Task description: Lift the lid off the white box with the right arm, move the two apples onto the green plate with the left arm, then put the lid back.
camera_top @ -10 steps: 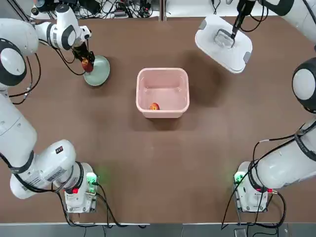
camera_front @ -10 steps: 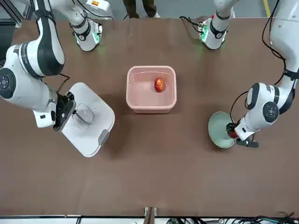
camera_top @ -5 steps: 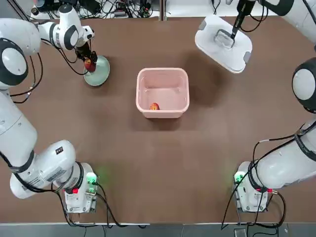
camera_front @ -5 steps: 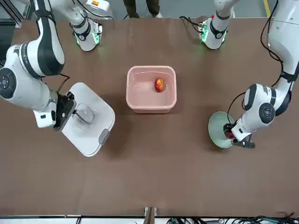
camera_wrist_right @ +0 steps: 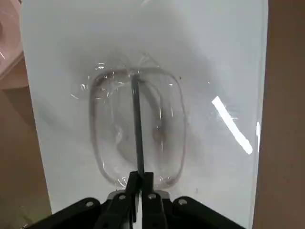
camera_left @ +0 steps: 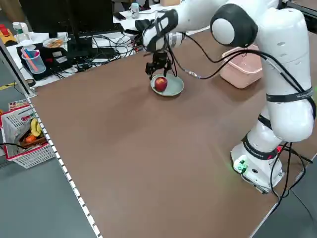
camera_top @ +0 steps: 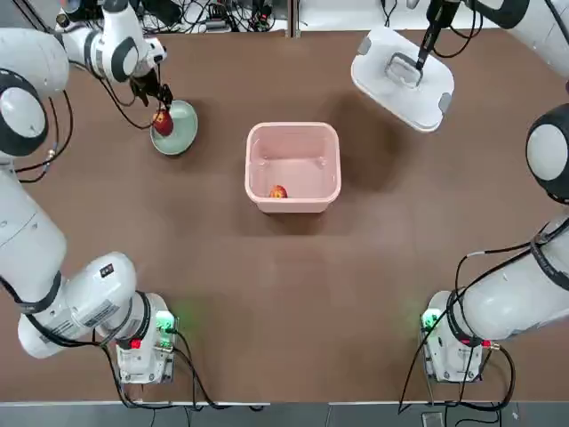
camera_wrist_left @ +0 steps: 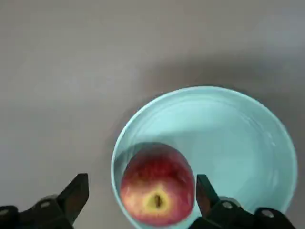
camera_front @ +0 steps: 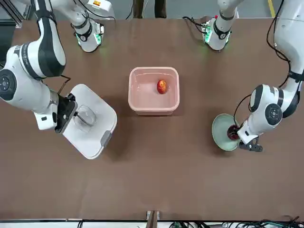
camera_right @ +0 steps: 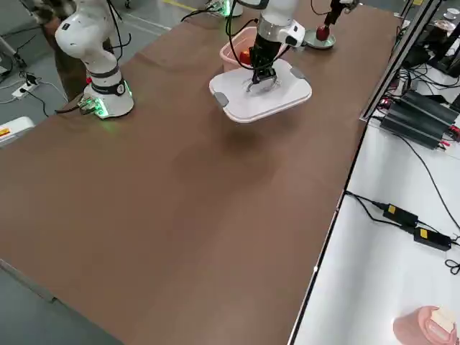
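One red apple [camera_wrist_left: 155,191] lies on the green plate [camera_wrist_left: 228,138], near its rim. My left gripper [camera_top: 158,102] hangs just above that apple, open, with a fingertip [camera_wrist_left: 78,191] on either side and not touching it. The second apple [camera_top: 278,191] sits inside the uncovered white box [camera_top: 293,129] at mid-table. My right gripper [camera_wrist_right: 139,183] is shut on the loop handle [camera_wrist_right: 138,129] of the lid [camera_top: 404,80], holding it slightly tilted above the table's far right part. In the front view the plate [camera_front: 221,130] is at the right and the lid [camera_front: 90,121] at the left.
Both arm bases with green lights stand at the near edge [camera_top: 142,342] [camera_top: 449,342]. Cables and a power strip lie beyond the far edge [camera_top: 222,18]. A desk with a monitor stands beyond the far edge, and a red basket off the table's left side [camera_left: 29,134].
My left gripper has opened, let the apple go onto the plate and drawn back a little from it. The right gripper and lid have stayed put.
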`<action>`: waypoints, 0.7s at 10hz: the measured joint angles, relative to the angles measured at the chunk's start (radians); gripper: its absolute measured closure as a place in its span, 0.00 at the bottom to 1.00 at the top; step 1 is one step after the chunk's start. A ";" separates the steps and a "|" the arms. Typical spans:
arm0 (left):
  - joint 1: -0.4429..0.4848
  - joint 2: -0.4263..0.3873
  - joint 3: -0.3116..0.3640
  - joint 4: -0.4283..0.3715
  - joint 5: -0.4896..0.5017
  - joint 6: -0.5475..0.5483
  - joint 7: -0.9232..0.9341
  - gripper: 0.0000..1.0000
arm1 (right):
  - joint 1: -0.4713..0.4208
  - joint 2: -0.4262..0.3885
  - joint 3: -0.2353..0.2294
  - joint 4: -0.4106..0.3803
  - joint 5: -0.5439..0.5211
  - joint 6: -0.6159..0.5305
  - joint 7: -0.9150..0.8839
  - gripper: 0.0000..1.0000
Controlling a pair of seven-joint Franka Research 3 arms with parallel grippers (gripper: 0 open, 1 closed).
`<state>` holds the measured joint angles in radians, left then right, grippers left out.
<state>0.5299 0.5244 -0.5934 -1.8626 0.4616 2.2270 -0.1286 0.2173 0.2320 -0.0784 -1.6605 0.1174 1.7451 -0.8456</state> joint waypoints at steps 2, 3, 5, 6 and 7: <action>-0.002 -0.114 -0.134 0.027 -0.058 -0.125 -0.139 0.01 | 0.000 0.000 0.000 0.000 0.000 0.000 -0.003 0.94; -0.007 -0.152 -0.217 0.025 -0.078 -0.147 -0.244 0.01 | 0.000 0.000 0.000 0.000 0.000 0.000 -0.003 0.94; -0.050 -0.158 -0.346 0.013 -0.084 -0.153 -0.463 0.01 | 0.000 0.000 0.000 0.000 0.000 0.000 -0.004 0.94; -0.095 -0.153 -0.372 0.007 -0.085 -0.152 -0.553 0.01 | 0.000 0.000 0.000 0.000 0.000 0.000 -0.004 0.94; -0.153 -0.148 -0.382 0.003 -0.086 -0.152 -0.640 0.01 | 0.000 0.000 0.001 0.000 0.000 0.000 -0.004 0.94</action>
<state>0.3767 0.3760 -0.9754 -1.8598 0.3753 2.0748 -0.7690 0.2174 0.2321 -0.0778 -1.6605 0.1174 1.7450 -0.8497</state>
